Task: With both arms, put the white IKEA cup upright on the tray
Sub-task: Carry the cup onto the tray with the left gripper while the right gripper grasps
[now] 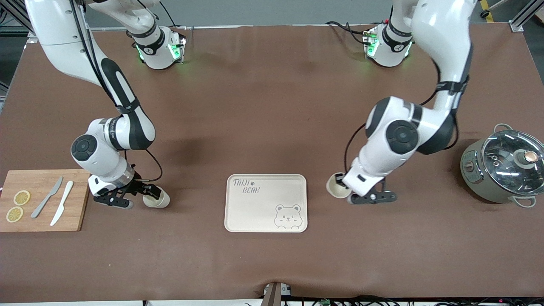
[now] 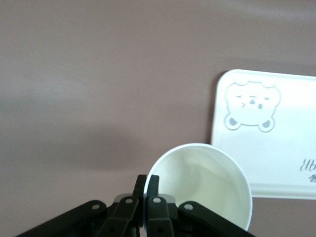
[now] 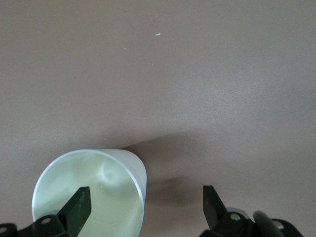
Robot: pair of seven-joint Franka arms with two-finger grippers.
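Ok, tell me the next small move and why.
Probably shut the right pincer on its cup: one finger is already inside the rim, the other outside, but the jaws are open. The left pincer is already shut on its cup's rim beside the tray.

A broad table covered in a matte brown cloth [image 1: 272,119] fills the view. At its middle, toward the front camera, lies a flat cream-white rectangular tray with rounded corners, grey lettering and a bear-face drawing [image 1: 265,203]. A white cup [image 1: 338,186] is held in the air just beside the tray toward the left arm's end; a second white cup [image 1: 156,199] rests toward the right arm's end. At that end lies a rectangular wooden cutting board [image 1: 42,200]. At the left arm's end stands a grey-green pot with a glass lid [image 1: 503,167].
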